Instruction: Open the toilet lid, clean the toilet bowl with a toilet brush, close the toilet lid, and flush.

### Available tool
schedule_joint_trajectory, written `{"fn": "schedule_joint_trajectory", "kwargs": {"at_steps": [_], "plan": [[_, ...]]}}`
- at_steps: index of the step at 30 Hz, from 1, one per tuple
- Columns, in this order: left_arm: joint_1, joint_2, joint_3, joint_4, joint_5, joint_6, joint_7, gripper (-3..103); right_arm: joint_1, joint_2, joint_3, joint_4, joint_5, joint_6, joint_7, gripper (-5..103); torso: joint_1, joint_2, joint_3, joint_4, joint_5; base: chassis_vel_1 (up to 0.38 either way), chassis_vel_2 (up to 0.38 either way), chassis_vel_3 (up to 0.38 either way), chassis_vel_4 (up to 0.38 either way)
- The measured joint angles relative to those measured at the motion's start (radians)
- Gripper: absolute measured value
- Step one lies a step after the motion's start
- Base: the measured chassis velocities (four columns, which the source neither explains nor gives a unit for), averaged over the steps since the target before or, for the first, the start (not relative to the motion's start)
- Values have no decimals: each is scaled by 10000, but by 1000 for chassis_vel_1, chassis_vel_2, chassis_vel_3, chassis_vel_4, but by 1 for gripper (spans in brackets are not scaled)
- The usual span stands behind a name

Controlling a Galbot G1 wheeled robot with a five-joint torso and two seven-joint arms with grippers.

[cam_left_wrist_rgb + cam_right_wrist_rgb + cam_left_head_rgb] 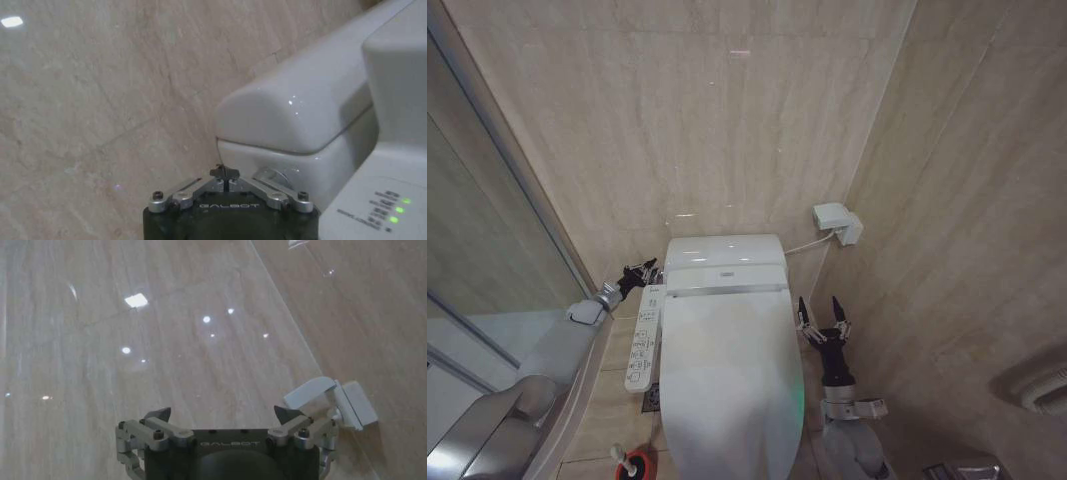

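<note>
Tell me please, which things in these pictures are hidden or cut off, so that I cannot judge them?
- Toilet bowl: in the head view the closed toilet lid covers it, so its inside cannot be judged.
- Toilet brush: the head view's bottom edge cuts off its red holder; the brush head is hidden inside it.
- Left gripper: its shut fingertips hide whether they touch the toilet's silver knob.
- Right gripper, open beside the lid: its arm runs out of the head view.

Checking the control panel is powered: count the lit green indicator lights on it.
3. All sit in a row near the edge of the toilet's side control panel in the left wrist view, beside the left gripper. More may lie outside the picture.
</note>
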Motion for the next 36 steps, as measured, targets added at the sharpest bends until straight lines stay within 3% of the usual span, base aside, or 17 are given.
{"fn": "schedule_joint_trajectory", "kwargs": {"at_steps": [14, 23, 36], "plan": [[-145, 462, 15, -194, 1271, -585, 928, 0, -13, 37, 17, -39, 0, 6, 6, 100, 3, 1, 2, -3, 0, 0, 0, 0, 0], [18, 979, 27, -540, 1321, -825, 1459, 0, -13, 67, 14, -75, -1, 12, 10, 100, 3, 1, 2, 0, -2, 0, 0, 0, 0], [223, 974, 54, -766, 993, -1093, 2188, 0, -44, 76, 25, -80, -14, 26, 7, 100, 3, 0, 2, -3, -2, 0, 0, 0, 0]]}}
